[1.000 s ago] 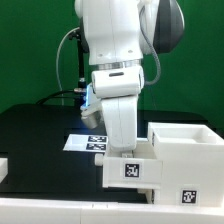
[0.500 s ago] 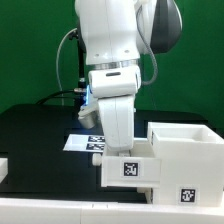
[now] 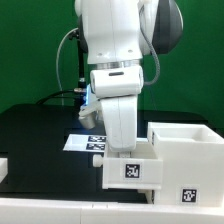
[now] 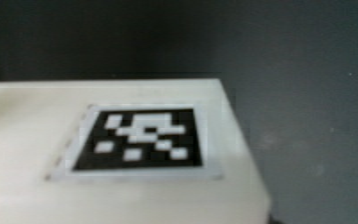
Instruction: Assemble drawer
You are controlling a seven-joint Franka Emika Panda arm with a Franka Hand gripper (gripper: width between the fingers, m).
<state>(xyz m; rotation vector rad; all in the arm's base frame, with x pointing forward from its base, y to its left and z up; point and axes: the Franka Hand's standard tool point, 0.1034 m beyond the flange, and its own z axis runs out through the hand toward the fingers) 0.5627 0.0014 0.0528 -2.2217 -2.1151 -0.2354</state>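
A small white drawer tray (image 3: pixel 115 174) with a black-and-white tag (image 3: pixel 131 169) on its front sits above the black table. It touches the left side of the large white open-topped housing (image 3: pixel 190 160). My gripper (image 3: pixel 127 150) reaches straight down onto the tray's back part. Its fingertips are hidden behind the tray wall, so I cannot tell whether it grips. The wrist view is blurred and very close. It shows only a white tray surface (image 4: pixel 25 150) with a tag (image 4: pixel 144 140) and dark table beside it. No fingers show there.
The marker board (image 3: pixel 78 143) lies on the table behind the arm. Another white part (image 3: pixel 3 168) shows at the exterior view's left edge. A pale strip (image 3: pixel 60 210) runs along the table's front edge. A green wall stands behind.
The arm and the tray have shifted very slightly toward the exterior view's left. Nothing else has changed.
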